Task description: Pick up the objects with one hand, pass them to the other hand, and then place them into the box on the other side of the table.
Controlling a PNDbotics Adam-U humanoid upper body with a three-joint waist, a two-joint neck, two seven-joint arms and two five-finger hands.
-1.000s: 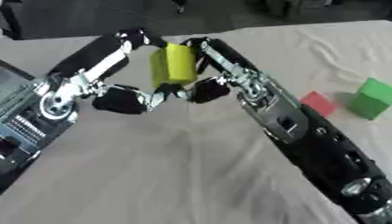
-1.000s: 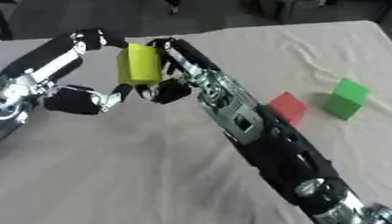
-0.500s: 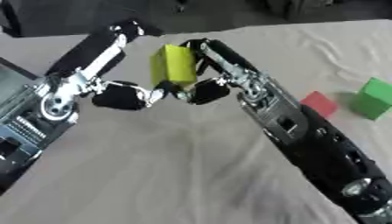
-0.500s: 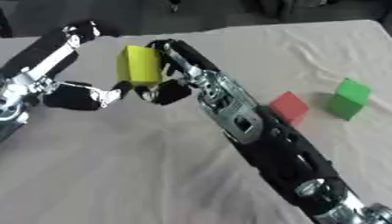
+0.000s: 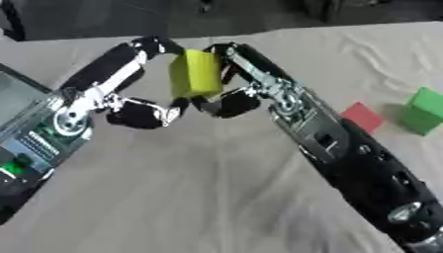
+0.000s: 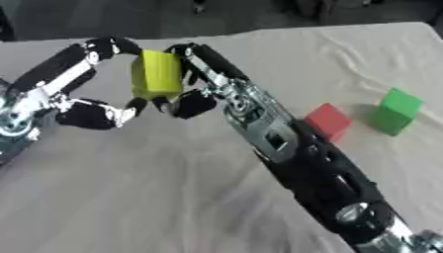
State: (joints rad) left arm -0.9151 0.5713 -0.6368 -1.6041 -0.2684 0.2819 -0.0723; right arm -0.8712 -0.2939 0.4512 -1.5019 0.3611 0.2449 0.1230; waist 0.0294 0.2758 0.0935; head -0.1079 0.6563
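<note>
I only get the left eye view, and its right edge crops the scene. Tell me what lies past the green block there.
Observer: In the right eye view the green block shows whole, with bare beige cloth of the table beyond it.
Operator: Now report where the table ends on that side.
Observer: The cloth's far edge seems to end in a corner behind that block, near the picture's top right.
</note>
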